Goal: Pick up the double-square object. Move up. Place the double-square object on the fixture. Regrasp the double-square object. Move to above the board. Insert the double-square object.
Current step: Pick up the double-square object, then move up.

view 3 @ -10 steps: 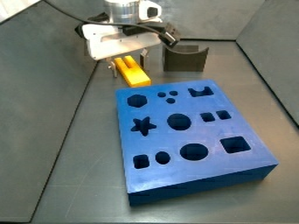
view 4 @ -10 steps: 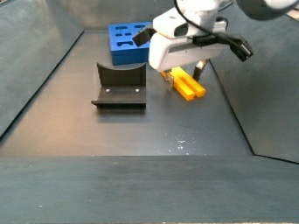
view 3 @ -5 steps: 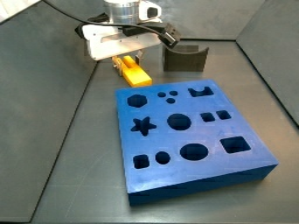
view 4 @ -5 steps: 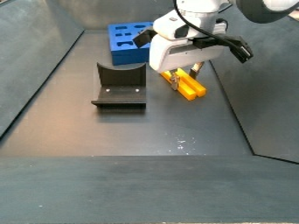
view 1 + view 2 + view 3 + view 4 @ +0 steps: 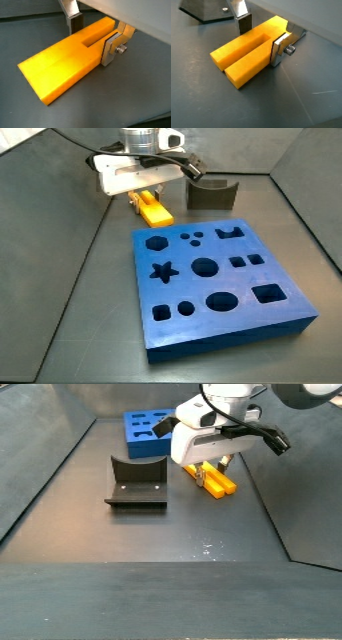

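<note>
The gripper (image 5: 261, 36) is low over the yellow block (image 5: 250, 52), which lies flat on the floor beside the fixture (image 5: 136, 484); its fingers (image 5: 282, 48) straddle it narrowly, contact unclear; squeeze squarely before lifting.

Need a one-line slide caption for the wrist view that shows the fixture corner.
Gripper straddling the yellow double-square object lying on the floor, fixture behind.

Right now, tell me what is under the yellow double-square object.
The double-square object lies flat on the dark floor; the floor shows around it, and its underside is covered. The tool straddles it, fingers on either side. Whether they grip it is unclear.
</note>
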Controlling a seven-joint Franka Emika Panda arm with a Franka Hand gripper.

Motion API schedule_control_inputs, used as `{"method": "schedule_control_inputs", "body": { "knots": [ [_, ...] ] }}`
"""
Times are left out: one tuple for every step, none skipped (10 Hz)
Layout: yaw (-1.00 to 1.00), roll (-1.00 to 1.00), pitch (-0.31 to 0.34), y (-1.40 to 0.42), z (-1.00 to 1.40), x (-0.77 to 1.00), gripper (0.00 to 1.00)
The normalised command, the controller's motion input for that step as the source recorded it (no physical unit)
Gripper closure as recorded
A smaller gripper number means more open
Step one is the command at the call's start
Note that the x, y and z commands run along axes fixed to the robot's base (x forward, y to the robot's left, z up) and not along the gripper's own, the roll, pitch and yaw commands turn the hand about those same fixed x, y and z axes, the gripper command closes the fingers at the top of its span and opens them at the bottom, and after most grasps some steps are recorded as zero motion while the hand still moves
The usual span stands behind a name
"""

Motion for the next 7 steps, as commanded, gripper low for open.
{"method": "schedule_control_inputs", "body": {
  "knots": [
    [0.0,0.0,0.0,0.0,0.0,0.0,1.0],
    [0.0,0.0,0.0,0.0,0.0,0.0,1.0],
    [0.0,0.0,0.0,0.0,0.0,0.0,1.0],
    [0.0,0.0,0.0,0.0,0.0,0.0,1.0],
    [0.0,0.0,0.0,0.0,0.83,0.0,1.0],
    [0.01,0.0,0.014,0.01,0.82,-0.04,1.0],
    [0.01,0.0,0.023,0.02,0.75,-0.07,1.0]
  ]
}}
